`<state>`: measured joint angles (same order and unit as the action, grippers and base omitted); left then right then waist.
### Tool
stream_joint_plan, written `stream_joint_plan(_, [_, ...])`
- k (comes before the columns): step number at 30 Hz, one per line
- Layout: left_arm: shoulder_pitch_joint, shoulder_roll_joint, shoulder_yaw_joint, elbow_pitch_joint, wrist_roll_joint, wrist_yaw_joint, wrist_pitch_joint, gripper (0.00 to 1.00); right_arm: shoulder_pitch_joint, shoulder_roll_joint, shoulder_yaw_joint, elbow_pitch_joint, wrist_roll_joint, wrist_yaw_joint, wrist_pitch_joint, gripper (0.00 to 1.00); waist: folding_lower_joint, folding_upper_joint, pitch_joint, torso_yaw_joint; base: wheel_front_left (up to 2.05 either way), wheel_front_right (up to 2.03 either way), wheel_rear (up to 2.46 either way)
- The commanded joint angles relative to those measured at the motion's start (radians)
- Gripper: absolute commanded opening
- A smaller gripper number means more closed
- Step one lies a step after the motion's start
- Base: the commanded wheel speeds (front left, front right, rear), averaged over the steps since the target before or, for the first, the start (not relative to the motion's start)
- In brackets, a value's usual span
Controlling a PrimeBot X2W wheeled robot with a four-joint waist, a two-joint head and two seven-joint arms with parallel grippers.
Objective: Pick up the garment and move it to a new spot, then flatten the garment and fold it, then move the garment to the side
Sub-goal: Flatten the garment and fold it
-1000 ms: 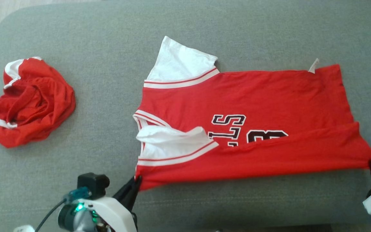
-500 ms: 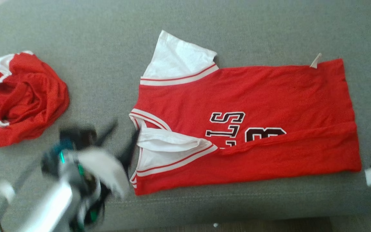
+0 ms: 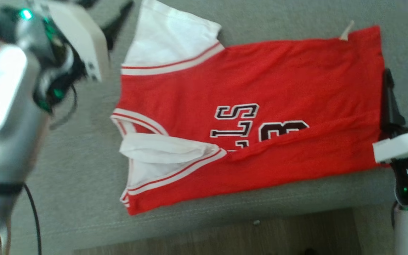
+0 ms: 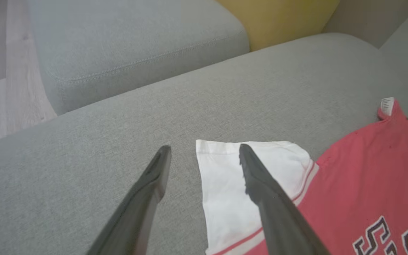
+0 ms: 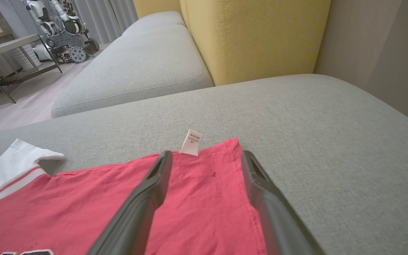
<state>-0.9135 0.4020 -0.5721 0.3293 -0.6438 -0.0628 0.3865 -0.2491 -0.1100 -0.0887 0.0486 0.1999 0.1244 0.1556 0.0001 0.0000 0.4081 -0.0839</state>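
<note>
**A:** Two grippers: are they holding anything?

**B:** No. The left gripper (image 4: 204, 148) has its fingers spread wide with nothing between them. The right gripper (image 5: 207, 154) is spread the same way and is also empty.

**A:** Where is the jersey (image 3: 278, 81)?

**B:** It lies flat on the grey sofa cushion (image 3: 83, 177), between the two grippers. The left gripper is at its shoulder end and the right gripper at its hem end.

**A:** What lies by the left fingers?

**B:** The far white sleeve (image 4: 225, 184) lies under that gripper's right finger. The sleeve's edge runs through the gap, and the left finger is over bare cushion. I cannot tell whether either tip touches the cloth.

**A:** And on the right?

**B:** The far corner of the red hem sits beneath and between the right gripper's fingers. A small white label (image 5: 192, 141) stands up just ahead of the left fingertip. Bare cushion lies outside the right finger.

**A:** How is the jersey lying?

**B:** The long edge nearest the robot is turned over the body and covers the lower part of the lettering (image 3: 237, 122). The near sleeve (image 3: 161, 150) is rumpled beside the collar.
</note>
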Motion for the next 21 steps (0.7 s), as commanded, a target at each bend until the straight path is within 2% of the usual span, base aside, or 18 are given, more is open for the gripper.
stream_joint_plan(1, [-0.078,0.029,0.024,0.015,0.012,-0.014,0.023,1.00,-0.020,-0.006,0.028,-0.036,0.013,0.006,-0.009,1.00,-0.0001,0.0000,0.052,-0.051,0.00,0.00,0.00])
stream_joint_plan(9, [-0.216,0.022,-0.036,0.201,0.044,-0.047,0.077,1.00,-0.051,-0.007,0.048,-0.005,0.026,0.006,-0.028,1.00,-0.0001,0.0000,0.099,-0.100,0.00,0.00,0.00])
stream_joint_plan(19, [-0.302,0.034,-0.107,0.357,0.081,-0.063,0.054,0.99,-0.088,-0.003,0.079,0.042,0.039,0.006,-0.049,1.00,-0.0001,0.0000,0.127,-0.140,0.00,0.00,0.00])
stream_joint_plan(20, [-0.307,0.035,-0.112,0.366,0.080,-0.064,0.049,0.94,-0.092,-0.004,0.081,0.046,0.040,0.006,-0.051,1.00,-0.0001,0.0000,0.128,-0.142,0.00,0.00,0.00])
stream_joint_plan(21, [-0.310,0.035,-0.117,0.375,0.078,-0.065,0.043,0.68,-0.095,-0.004,0.082,0.050,0.042,0.006,-0.051,1.00,-0.0001,0.0000,0.130,-0.144,0.00,0.00,0.00])
